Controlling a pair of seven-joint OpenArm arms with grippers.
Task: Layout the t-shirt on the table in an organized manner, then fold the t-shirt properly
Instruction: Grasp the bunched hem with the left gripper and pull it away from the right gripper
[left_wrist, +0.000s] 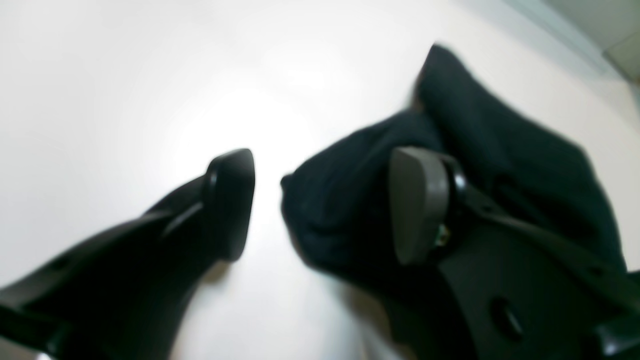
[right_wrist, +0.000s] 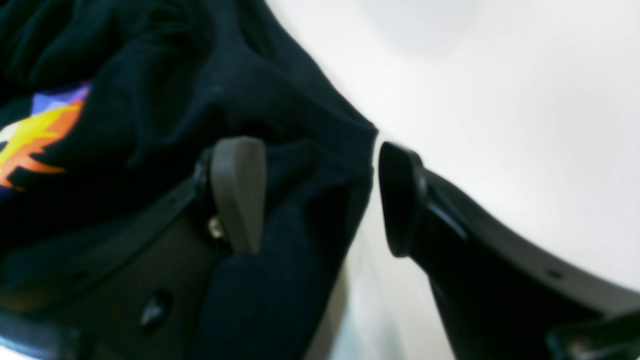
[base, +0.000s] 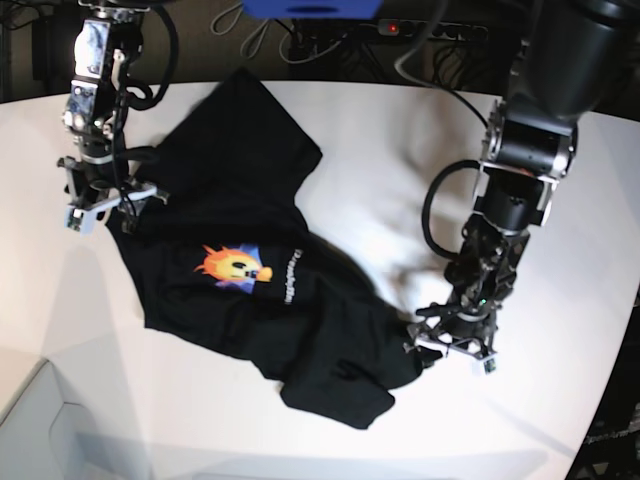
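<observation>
The black t-shirt (base: 255, 290) lies crumpled, print up, on the white bench (base: 380, 170). The left tool (base: 452, 345) gapes at its hem edge; the right tool (base: 105, 205), fingers apart, straddles its sleeve edge.

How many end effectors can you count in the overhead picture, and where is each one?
2. The right end effector is over the t-shirt's far edge at the picture's left; the left end effector is by its near corner, at the picture's right. None seems hidden.
</observation>
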